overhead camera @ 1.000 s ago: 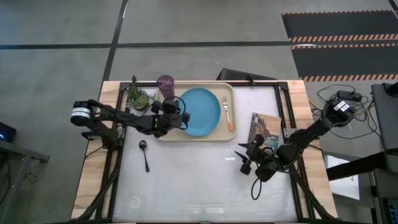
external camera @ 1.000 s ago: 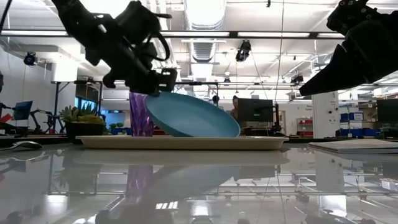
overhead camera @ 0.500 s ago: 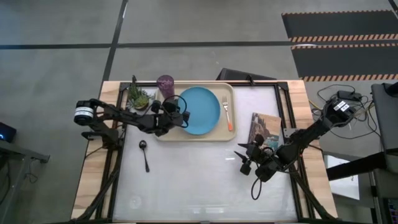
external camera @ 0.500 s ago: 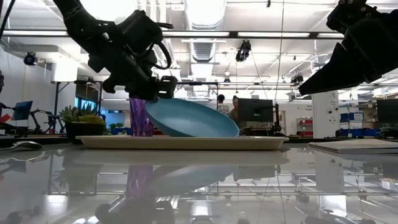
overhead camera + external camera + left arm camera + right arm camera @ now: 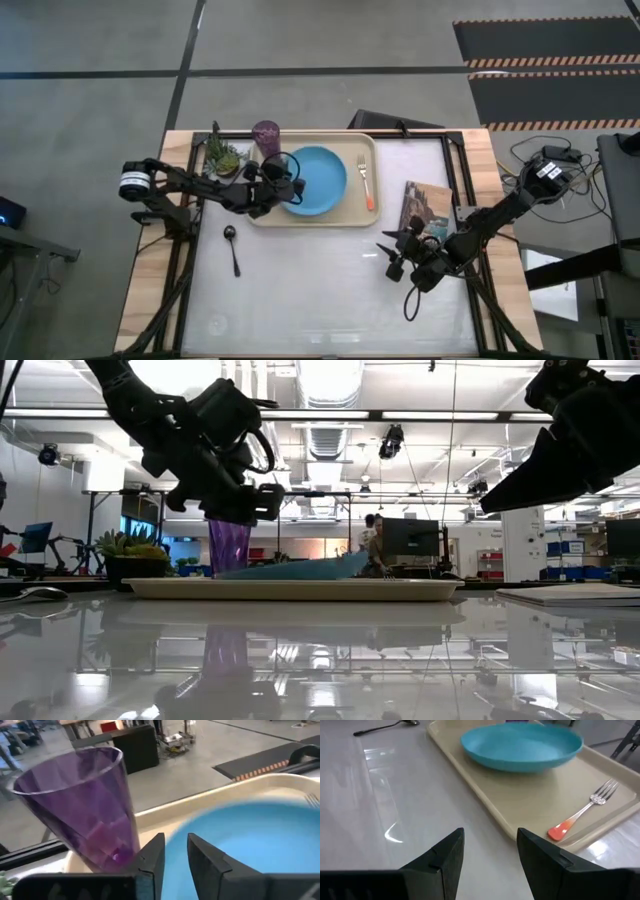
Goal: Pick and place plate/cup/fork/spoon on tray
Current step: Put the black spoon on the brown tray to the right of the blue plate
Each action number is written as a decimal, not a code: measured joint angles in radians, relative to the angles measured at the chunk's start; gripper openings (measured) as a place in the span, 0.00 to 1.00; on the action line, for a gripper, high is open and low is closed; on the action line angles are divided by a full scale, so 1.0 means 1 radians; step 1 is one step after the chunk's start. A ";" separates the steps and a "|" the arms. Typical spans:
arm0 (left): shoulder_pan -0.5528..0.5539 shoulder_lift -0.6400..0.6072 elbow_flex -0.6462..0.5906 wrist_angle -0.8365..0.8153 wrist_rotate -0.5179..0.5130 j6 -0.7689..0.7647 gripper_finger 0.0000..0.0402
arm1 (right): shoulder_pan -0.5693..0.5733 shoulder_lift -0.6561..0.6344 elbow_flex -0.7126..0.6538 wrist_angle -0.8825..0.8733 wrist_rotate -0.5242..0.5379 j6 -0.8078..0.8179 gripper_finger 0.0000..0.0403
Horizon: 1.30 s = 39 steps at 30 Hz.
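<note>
- On the far left of the table, the potted plant (image 5: 224, 157) stands just beside the tray's left end. We must not mistake it for the cup; it is no part of our job.
- The spoon (image 5: 232, 246) lies on the bare tabletop in front of the tray's left corner, well apart from both grippers. We judge it the one piece not yet on the tray, so it is likely our next pick.
- The left gripper (image 5: 281, 186) hangs just over the left edge of the plate (image 5: 313, 181). In its own wrist view the fingers (image 5: 153, 858) stand a narrow gap apart with nothing between them, and the plate lies beyond their tips.
- The step in hand, as we read it, is letting go of the plate. To do it well we should lift straight up before swinging away, because the cup (image 5: 266, 134) stands close by at the tray's back left corner and a sideways sweep could knock it over.
- The plate is still dropping into place on the tray (image 5: 312, 217), near the centre. The low view shows it still tilted, so we judge it not yet settled.
- The fork (image 5: 365, 184) lies on the tray to the right of the plate, tines toward the back, apart from the plate's edge.
- A book (image 5: 427, 209) lies on the table to the right of the tray.
- The right gripper (image 5: 397, 251) waits above the bare table in front of the book, fingers part open and holding nothing.
</note>
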State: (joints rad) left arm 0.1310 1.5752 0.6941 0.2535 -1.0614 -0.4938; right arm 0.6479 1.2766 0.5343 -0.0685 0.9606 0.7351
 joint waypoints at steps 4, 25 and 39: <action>0.000 -0.001 0.000 0.000 0.123 0.003 0.18 | 0.000 0.000 0.003 -0.001 -0.037 0.024 0.42; -0.188 -0.477 -0.034 0.001 0.378 0.590 0.18 | -0.299 0.001 0.206 -0.010 -0.339 -0.154 0.04; -0.199 -0.726 -0.164 -0.001 0.390 0.639 0.18 | -0.655 0.006 0.362 -0.147 -0.671 -0.222 0.02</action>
State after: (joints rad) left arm -0.0683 0.8497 0.5301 0.2523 -0.6716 0.1448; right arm -0.0070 1.2829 0.8962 -0.2150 0.2899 0.5135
